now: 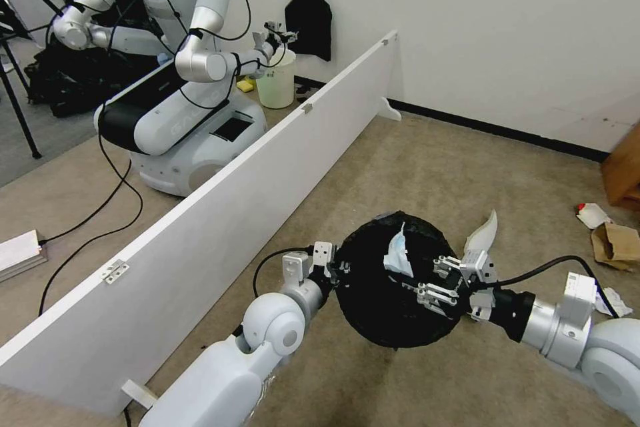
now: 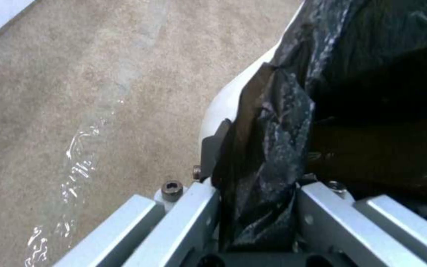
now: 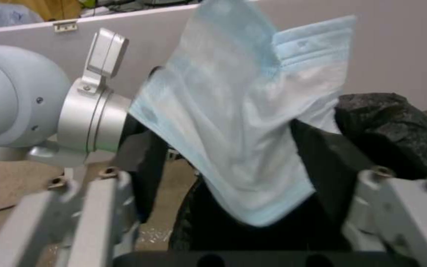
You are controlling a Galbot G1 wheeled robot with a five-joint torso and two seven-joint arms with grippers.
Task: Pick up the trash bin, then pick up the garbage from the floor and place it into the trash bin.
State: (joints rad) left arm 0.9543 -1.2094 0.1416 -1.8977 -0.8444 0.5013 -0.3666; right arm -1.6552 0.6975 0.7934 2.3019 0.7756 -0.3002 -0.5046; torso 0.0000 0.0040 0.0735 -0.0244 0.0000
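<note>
Small round white trash bin (image 1: 398,283) lined with crinkled black plastic bag hangs above beige carpet (image 1: 413,160), left gripper (image 1: 339,267) pinching its rim, bag fold between fingers (image 2: 194,218). Right gripper (image 1: 437,283) over bin mouth, jaws spread. Pale blue face mask (image 1: 400,255) between them, above bin. Brown paper bag (image 1: 617,245) on floor, well apart.

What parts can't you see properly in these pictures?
- Trash bin bottom: head view, hidden by its black bag and what already lies inside.
- Face mask upper end: right wrist view, cut off by the edge.
- Brown paper bag: head view, cut off by the edge.
</note>
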